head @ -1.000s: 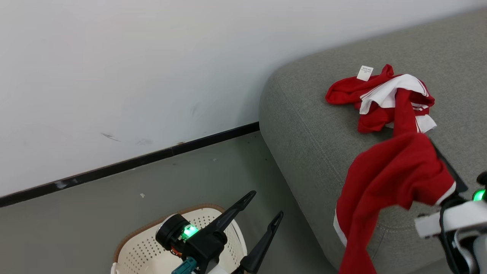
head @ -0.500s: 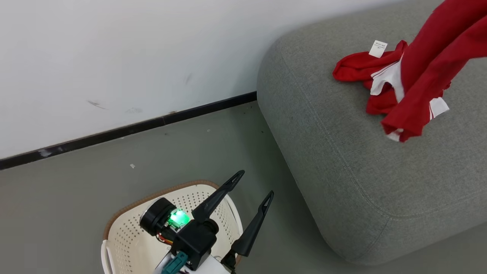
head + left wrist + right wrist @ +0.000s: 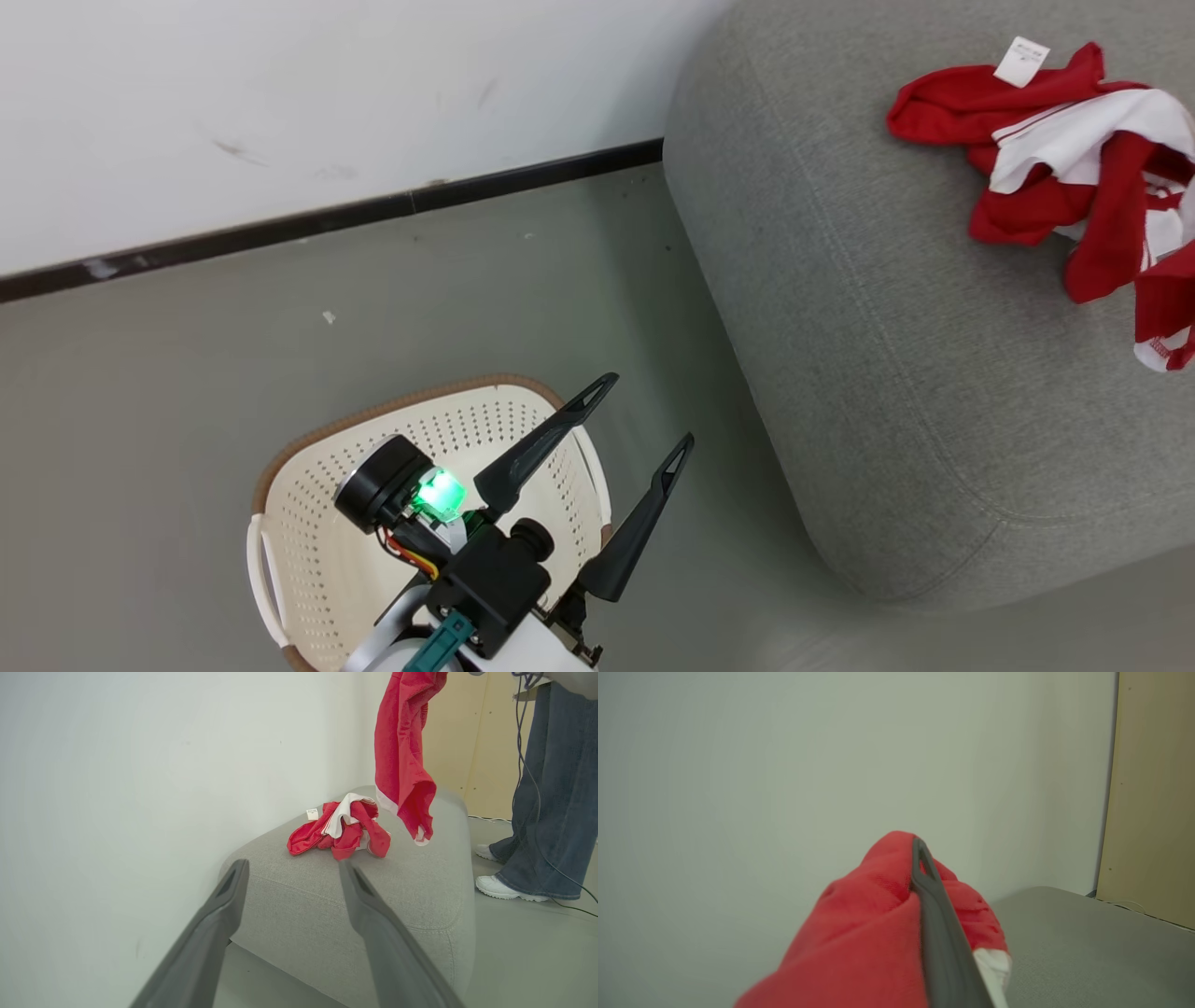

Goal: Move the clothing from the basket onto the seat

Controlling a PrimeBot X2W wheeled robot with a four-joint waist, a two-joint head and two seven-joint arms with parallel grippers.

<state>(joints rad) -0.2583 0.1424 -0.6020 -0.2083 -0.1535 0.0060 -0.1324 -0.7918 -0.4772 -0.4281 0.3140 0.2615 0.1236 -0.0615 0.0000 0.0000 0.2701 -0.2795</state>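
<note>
Head view: left gripper (image 3: 646, 409) fingers spread wide over small cream-white perforated plastic basket (image 3: 308, 560) with brown rim; crumpled bright red fabric clothing (image 3: 1027, 159) with white trim lies on large grey upholstered seat (image 3: 840, 327).
Left wrist view: second red garment (image 3: 402, 756) hangs over the seat, just beside the crumpled clothing; person (image 3: 551, 788) in blue jeans stands near.
Right wrist view: right gripper (image 3: 920, 858) fingers pressed together, pinching the red garment.

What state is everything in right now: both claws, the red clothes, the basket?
left gripper: open, empty, near the basket.
right gripper: shut on the hanging garment.
hanging garment: dangling over the seat.
crumpled garment: lying on the seat.
basket: upright on the floor, visible inside empty.
</note>
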